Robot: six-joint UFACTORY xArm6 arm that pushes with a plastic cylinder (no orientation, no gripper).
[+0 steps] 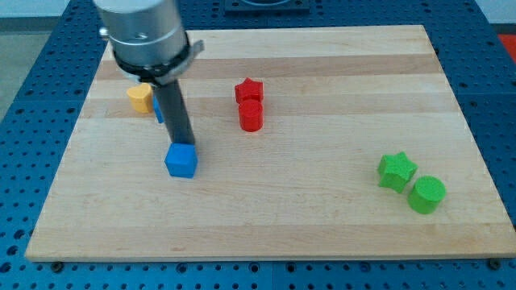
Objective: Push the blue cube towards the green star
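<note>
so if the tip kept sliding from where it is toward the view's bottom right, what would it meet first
The blue cube. My tip sits right at the cube's upper edge, apparently touching, though depth is hard to judge. Beyond the cube the board looks free until the green star near the green cylinder.

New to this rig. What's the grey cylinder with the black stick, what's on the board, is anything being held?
The grey cylinder is the end of a robot arm. It has no grasping tool, only a straight dark rod that pushes things. My tip, the rod's lower end, sits at the upper edge of the blue cube, seemingly touching it. Nothing is held; blocks only slide.

There is one camera view, looking down at an angle on a wooden board.

On the board: a yellow block at the view's upper left, with a bit of another blue block showing behind the rod; a red star above a red cylinder; at the view's lower right, the green star beside a green cylinder.
</note>
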